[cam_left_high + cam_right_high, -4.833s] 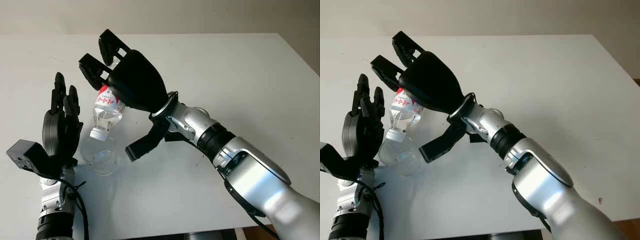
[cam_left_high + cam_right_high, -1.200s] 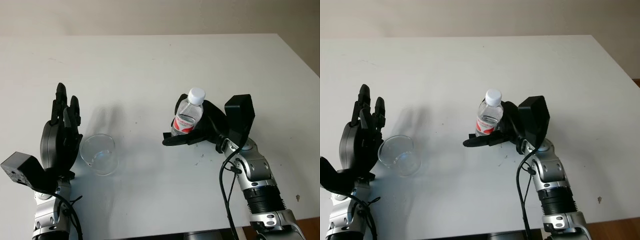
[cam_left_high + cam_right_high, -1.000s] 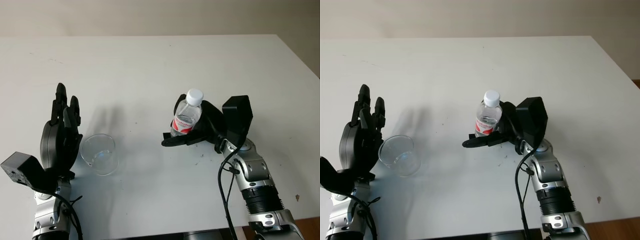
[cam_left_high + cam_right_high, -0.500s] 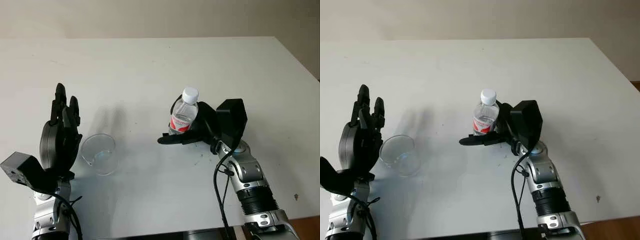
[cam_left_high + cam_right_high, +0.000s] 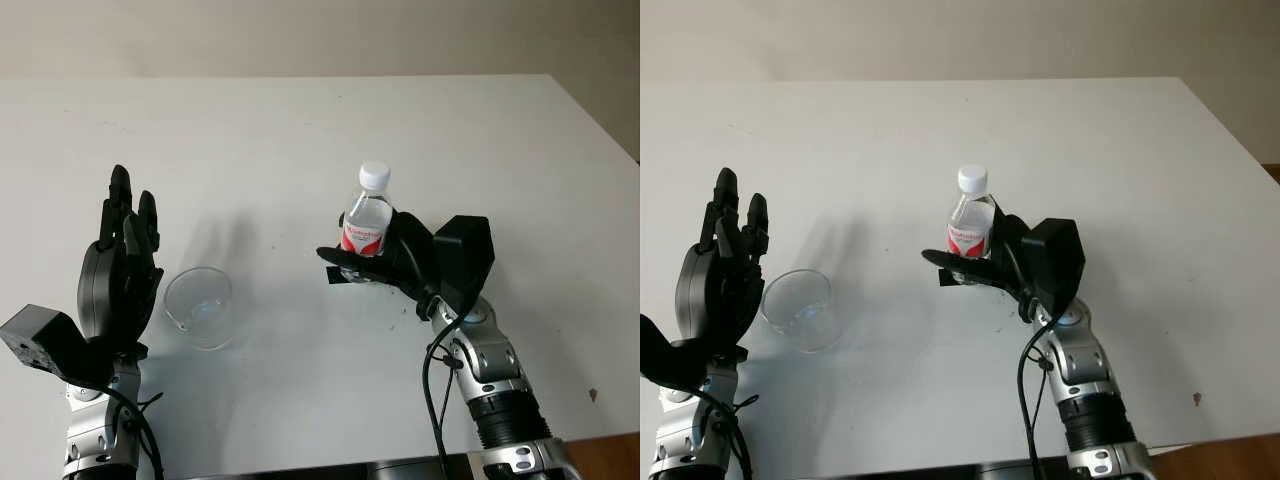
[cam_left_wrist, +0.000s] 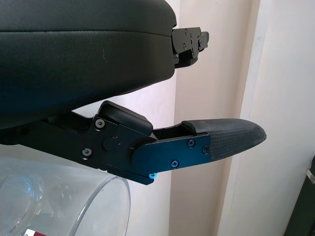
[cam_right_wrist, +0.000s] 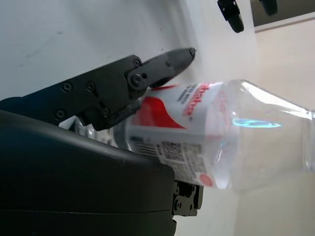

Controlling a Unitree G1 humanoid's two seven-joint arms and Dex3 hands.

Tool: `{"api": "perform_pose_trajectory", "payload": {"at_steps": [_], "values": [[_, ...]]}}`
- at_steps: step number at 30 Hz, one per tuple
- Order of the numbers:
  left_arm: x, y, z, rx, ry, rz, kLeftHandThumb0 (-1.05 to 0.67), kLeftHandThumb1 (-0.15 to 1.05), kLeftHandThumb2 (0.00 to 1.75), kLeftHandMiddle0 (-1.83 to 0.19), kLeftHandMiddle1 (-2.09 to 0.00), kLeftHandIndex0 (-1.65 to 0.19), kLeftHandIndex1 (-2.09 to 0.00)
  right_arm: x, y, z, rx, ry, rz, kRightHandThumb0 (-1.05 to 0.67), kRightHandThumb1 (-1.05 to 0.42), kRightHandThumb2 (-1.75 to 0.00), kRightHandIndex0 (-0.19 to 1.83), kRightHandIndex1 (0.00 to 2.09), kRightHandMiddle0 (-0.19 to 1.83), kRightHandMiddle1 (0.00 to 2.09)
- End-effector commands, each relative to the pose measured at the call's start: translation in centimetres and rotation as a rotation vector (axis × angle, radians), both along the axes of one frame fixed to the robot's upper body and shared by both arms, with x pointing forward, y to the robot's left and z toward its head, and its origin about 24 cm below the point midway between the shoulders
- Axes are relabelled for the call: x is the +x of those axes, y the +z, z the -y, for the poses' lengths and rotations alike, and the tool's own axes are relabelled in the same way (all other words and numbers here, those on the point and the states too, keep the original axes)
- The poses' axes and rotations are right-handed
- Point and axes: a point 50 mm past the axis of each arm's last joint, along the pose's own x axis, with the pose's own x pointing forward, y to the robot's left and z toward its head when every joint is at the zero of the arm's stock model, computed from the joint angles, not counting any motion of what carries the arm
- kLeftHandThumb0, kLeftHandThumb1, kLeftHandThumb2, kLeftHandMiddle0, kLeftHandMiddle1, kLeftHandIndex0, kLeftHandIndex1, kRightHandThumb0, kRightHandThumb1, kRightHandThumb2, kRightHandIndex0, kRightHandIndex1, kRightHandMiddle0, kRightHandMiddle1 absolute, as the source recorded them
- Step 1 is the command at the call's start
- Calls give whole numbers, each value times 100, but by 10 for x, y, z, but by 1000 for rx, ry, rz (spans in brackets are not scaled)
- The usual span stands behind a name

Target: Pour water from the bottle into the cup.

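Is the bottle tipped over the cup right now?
No, the bottle stands upright on the table in the right hand, well apart from the cup.

One bottle [image 5: 367, 222] with a white cap and red label. One clear cup [image 5: 199, 307]. Two black robot hands: the right hand [image 5: 400, 262] and the left hand [image 5: 118, 280]. One white counter [image 5: 300, 130].
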Motion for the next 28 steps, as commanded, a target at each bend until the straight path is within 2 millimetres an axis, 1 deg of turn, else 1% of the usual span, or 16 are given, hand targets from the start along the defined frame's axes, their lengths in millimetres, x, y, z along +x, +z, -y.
{"api": "perform_pose_trajectory", "payload": {"at_steps": [1, 2, 3, 5, 6, 8, 12, 19, 22, 28], "values": [[-2, 1, -3, 6, 5, 2, -86, 105, 61, 7, 0, 9, 0, -11, -23, 10, -6, 1, -63, -57, -94, -5, 11, 47, 9, 60], [-2, 1, -3, 8, 4, 2, -86, 105, 61, 6, 0, 9, 0, -12, -26, 11, 2, 10, -60, -60, -92, -5, 6, 22, 4, 35], [-2, 1, -3, 9, 3, 2, -86, 105, 61, 6, 0, 9, 0, -14, -28, 12, 8, 16, -59, -62, -91, -5, 2, 13, 1, 25], [-2, 1, -3, 8, 3, 1, -86, 105, 61, 6, 0, 9, 0, -16, -32, 13, 23, 23, -57, -66, -90, -5, -7, 4, -6, 13], [-2, 1, -3, 7, 2, 1, -86, 105, 61, 7, 0, 9, 0, -17, -33, 14, 29, 27, -52, -67, -89, -5, -11, 2, -9, 10], [-2, 1, -4, 9, -1, 3, -86, 105, 61, 7, 0, 9, 0, -18, -36, 15, 40, 35, -41, -68, -89, -5, -17, 1, -13, 7], [-2, 0, -4, 9, -2, 4, -85, 105, 61, 7, 0, 10, 0, -21, -40, 16, 57, 36, -23, -70, -88, -5, -19, 0, -17, 4], [-2, 1, -3, 17, -2, 5, -85, 105, 61, 7, 0, 9, 0, -26, -46, 20, 47, -50, 9, -77, -87, -5, -19, 0, -19, 0], [-1, 0, -4, 11, -2, 4, -85, 105, 61, 7, 0, 9, 0, -28, -48, 21, 34, -101, 24, -86, -88, -5, -19, 0, -19, 0], [1, 1, -4, 2, -6, 11, -84, 105, 60, 7, 0, 10, 0, -29, -49, 22, 47, -147, 57, -94, -91, -6, -19, 0, -19, 0]]}}
